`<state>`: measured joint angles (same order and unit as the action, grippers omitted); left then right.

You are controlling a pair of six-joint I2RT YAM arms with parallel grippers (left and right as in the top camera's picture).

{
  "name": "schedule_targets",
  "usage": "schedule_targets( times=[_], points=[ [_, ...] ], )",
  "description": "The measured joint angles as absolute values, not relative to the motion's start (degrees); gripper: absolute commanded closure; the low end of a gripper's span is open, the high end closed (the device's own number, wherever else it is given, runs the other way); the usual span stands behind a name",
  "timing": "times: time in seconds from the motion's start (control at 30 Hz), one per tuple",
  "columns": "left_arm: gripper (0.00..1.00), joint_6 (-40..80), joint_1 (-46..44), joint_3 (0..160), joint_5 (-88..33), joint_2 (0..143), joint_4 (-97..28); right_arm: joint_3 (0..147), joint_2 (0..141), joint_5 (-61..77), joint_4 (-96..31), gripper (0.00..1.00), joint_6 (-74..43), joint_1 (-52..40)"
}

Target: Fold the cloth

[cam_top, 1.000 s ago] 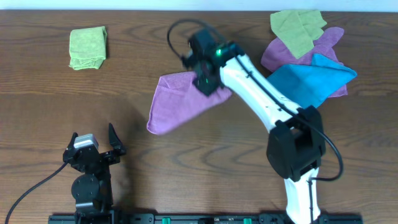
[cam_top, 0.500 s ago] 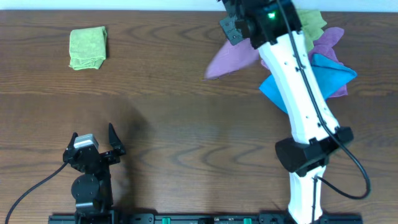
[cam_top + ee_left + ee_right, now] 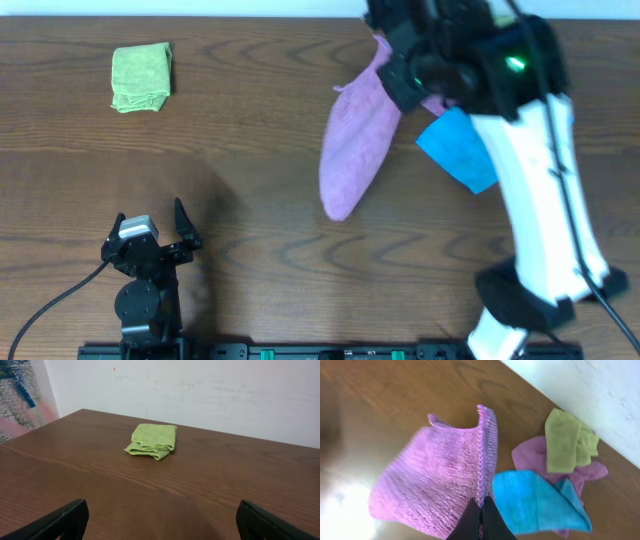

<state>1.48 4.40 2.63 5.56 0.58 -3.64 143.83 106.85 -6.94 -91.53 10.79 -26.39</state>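
Overhead, the right arm hid the far-right pile except part of the blue cloth (image 3: 460,150); the wrist view showed the olive cloth (image 3: 567,440) and second purple cloth (image 3: 532,457) too; the right fingers (image 3: 481,510) pinched the cloth (image 3: 350,150) by its hem, hanging near the far edge; the left fingers (image 3: 60,520) stood apart at the near-left corner; bare surface (image 3: 250,120) lay between.

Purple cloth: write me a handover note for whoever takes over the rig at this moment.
Right gripper: shut on one edge of the purple cloth, which hangs from it beside the blue cloth.
Left gripper: open, empty, at the near edge of the table.
Done: cloth lifted; no fold made.
Left: lay it flat on bare wood, then fold it.
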Motion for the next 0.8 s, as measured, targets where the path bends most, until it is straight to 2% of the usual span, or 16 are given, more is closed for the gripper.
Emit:
schedule_targets(
  times=[0.13, 0.33, 0.5, 0.53, 0.57, 0.6, 0.63, 0.67, 0.8],
  points=[
    [0.04, 1.5, 4.4, 2.6, 5.6, 0.6, -3.6, 143.8, 102.8, -5.9, -93.4, 0.98, 10.8, -26.4],
    [0.05, 1.5, 4.4, 2.6, 5.6, 0.6, -3.6, 143.7, 104.7, -1.6, -91.8, 0.98, 10.9, -26.4],
    [0.05, 1.5, 4.4, 2.6, 5.6, 0.6, -3.6, 143.7, 114.0, 11.7, -80.7, 0.96, 12.1, -27.4],
    [0.05, 1.5, 4.4, 2.6, 5.6, 0.6, -3.6, 143.7, 116.7, 14.6, -78.7, 0.89, 12.3, -28.2],
    [0.04, 1.5, 4.4, 2.6, 5.6, 0.6, -3.6, 143.7, 120.2, 17.9, -77.2, 0.65, 13.0, -29.6],
    [0.05, 1.5, 4.4, 2.6, 5.6, 0.6, -3.6, 143.5, 123.0, 19.8, -77.1, 0.36, 13.4, -31.0],
    [0.05, 1.5, 4.4, 2.6, 5.6, 0.6, -3.6, 143.2, 125.3, 20.9, -77.6, 0.23, 14.2, -32.2],
    [0.05, 1.5, 4.4, 2.6, 5.6, 0.6, -3.6, 142.7, 127.8, 21.3, -78.7, 0.01, 15.1, -33.8],
    [0.04, 1.5, 4.4, 2.6, 5.6, 0.6, -3.6, 141.6, 130.9, 17.2, -80.0, 0.01, 16.2, -36.9]
  ],
)
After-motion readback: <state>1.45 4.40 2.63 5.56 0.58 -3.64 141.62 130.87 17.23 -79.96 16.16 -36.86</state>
